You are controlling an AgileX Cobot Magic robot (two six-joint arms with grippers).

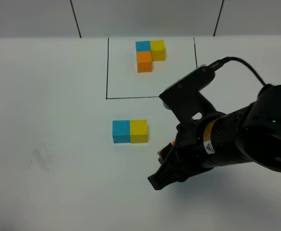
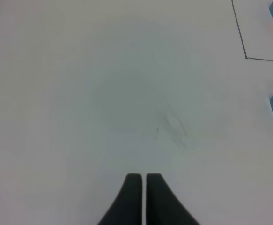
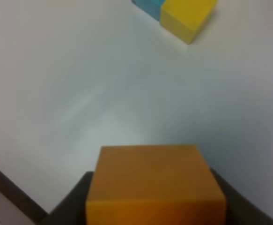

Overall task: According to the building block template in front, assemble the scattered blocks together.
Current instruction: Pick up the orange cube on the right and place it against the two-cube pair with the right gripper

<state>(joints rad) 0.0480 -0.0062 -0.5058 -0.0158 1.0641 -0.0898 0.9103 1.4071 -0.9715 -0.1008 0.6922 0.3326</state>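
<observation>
Jaws of my right gripper [image 3: 155,213] clamp the matte orange cube [image 3: 155,180]; my left gripper [image 2: 143,180] is shut, empty. Mid-frame, blue cube [image 1: 121,131] touches yellow cube [image 1: 139,130]; black-lined frame [image 1: 107,72] holds the template [image 1: 150,54], top centre.

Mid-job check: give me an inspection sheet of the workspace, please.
Surface: white table, faint smudge on its left.
Job's things: template inside black frame at back; blue cube and yellow cube touching mid-table; orange cube in right gripper.
Clutter: nothing seen.
Grippers: right gripper shut on orange cube; left gripper shut, empty, over bare table.
Cables: black cable on right arm.
Surroundings: grey wall behind.
</observation>
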